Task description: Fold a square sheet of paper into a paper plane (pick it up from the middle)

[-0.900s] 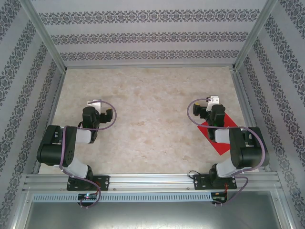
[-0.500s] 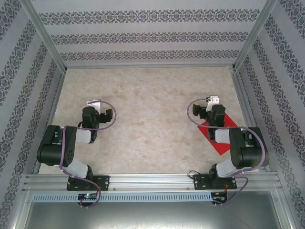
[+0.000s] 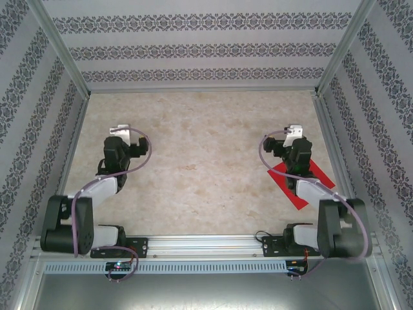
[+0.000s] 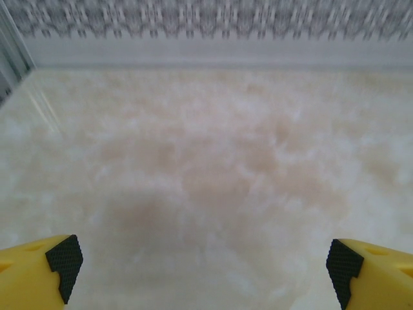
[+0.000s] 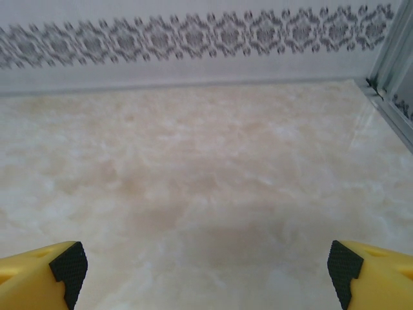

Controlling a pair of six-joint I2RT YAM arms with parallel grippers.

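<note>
The sheet (image 3: 287, 184) was found lying flat and unfolded on the right side of the desk (image 3: 206, 148), near the right rail. Part of it was covered by the right arm's forearm. No crease could be made out, so the folding was judged not to have begun.

The right end effector (image 5: 205, 274) was held with its jaws spread wide and nothing between them. In the overhead view it was placed just past the sheet's far corner, above bare desk rather than above the red paper. This placement was judged to be a ready pose and not a grasp. For a pick from the middle, the end effector would have to be drawn back over the sheet's centre and lowered.

The left end effector (image 4: 203, 274) was likewise held wide open and empty, well apart from the sheet on the left half of the desk. It was probably kept there so that the middle was left free for the fold.

Because the paper is thin and lay flush on the surface, a pinch at its centre was judged likely to need a slight bunching of the sheet.
</note>
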